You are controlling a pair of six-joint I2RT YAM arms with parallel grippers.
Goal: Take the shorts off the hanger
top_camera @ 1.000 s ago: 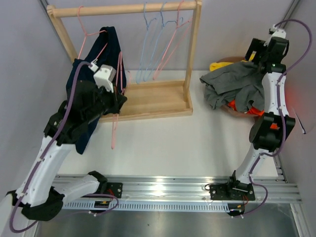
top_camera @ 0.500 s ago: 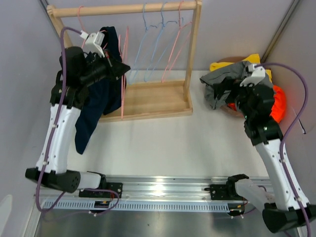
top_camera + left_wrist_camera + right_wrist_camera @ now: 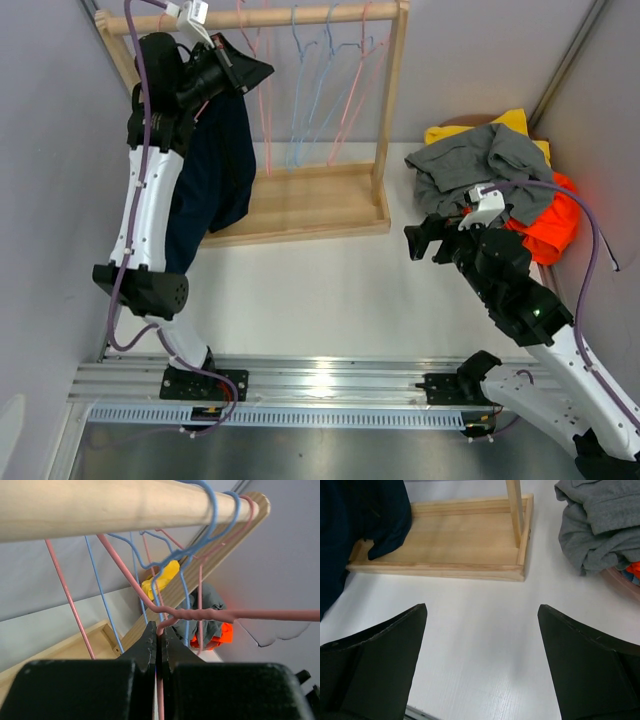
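Left jaws clenched on a pink hanger [image 3: 215, 614] at the rail [image 3: 100, 502]. The navy shorts [image 3: 225, 150] hang just below them, long axis vertical (right jaws released, well apart over the desk [image 3: 330, 290]).

no readable text, labels or numbers

Navy shorts [image 3: 215, 165] on rack [image 3: 300, 17]; grey pair [image 3: 470, 160], orange pair [image 3: 552, 218], yellow pair [image 3: 511, 121] heaped right
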